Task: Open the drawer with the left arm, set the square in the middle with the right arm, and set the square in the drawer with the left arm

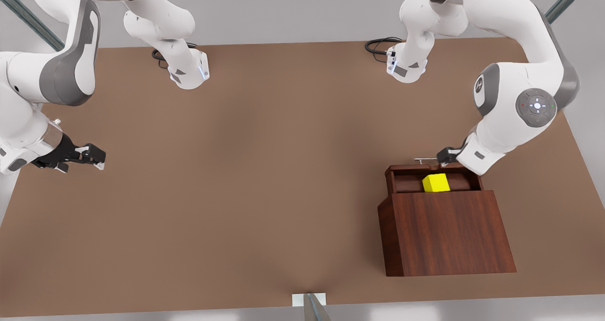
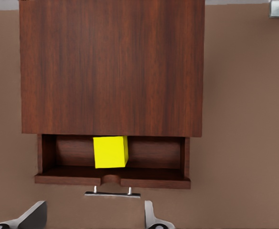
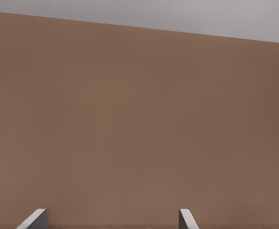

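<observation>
A matte brown tabletop (image 1: 246,179) spreads across the front view, with pale grey floor beyond its far edge. At the lower right of that frame stands a boxy cabinet (image 1: 444,231) of dark reddish-brown wood with a streaked grain. Its shallow drawer (image 1: 392,177) is slid out toward the top of the frame, and a small bright yellow cube, the square (image 1: 436,183), sits inside it. A slim silver bar handle (image 1: 424,160) runs along the drawer's front. The left gripper (image 1: 444,155), black, on a white arm with grey joint caps, hangs just beside the handle's right end; its fingers do not touch the cube. At the far left of the frame the right gripper (image 1: 97,158) hovers over bare table with its fingers a little apart and empty, well apart from the cabinet; that arm waits.

In the left wrist view the cabinet's flat top fills the upper half of the frame. Below it the open drawer shows a smooth inner floor and low walls. The square (image 2: 110,151) rests against the drawer's back, partly under the cabinet's edge. Two pale fingertips (image 2: 32,214) stand wide apart at the bottom of the frame, on either side of the handle (image 2: 112,193), gripping nothing.

In the right wrist view the plain brown tabletop (image 3: 139,119) meets a grey band at the top, and two fingertips (image 3: 34,217) rise at the bottom edge, spread apart, with nothing between them.
</observation>
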Robot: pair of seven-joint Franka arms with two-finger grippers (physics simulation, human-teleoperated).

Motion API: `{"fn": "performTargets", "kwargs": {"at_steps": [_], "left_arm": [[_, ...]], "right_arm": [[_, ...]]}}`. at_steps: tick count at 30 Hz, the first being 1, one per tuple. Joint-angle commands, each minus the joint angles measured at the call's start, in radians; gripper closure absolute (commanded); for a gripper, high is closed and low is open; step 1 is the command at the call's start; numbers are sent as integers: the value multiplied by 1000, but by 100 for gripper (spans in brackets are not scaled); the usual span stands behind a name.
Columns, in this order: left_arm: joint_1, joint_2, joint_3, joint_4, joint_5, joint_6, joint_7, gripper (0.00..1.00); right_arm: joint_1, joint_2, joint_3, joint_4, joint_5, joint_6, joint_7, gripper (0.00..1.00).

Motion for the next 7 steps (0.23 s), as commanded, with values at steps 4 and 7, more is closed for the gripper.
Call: {"fn": "performTargets", "kwargs": {"at_steps": [4, 7], "left_arm": [[213, -51, -298, -9, 185, 5, -26, 0], [236, -86, -322, -60, 194, 43, -25, 0]], "right_arm": [[1, -1, -1, 0, 0, 0, 0, 0], [1, -1, 1, 0, -2, 0, 0, 0]]}}
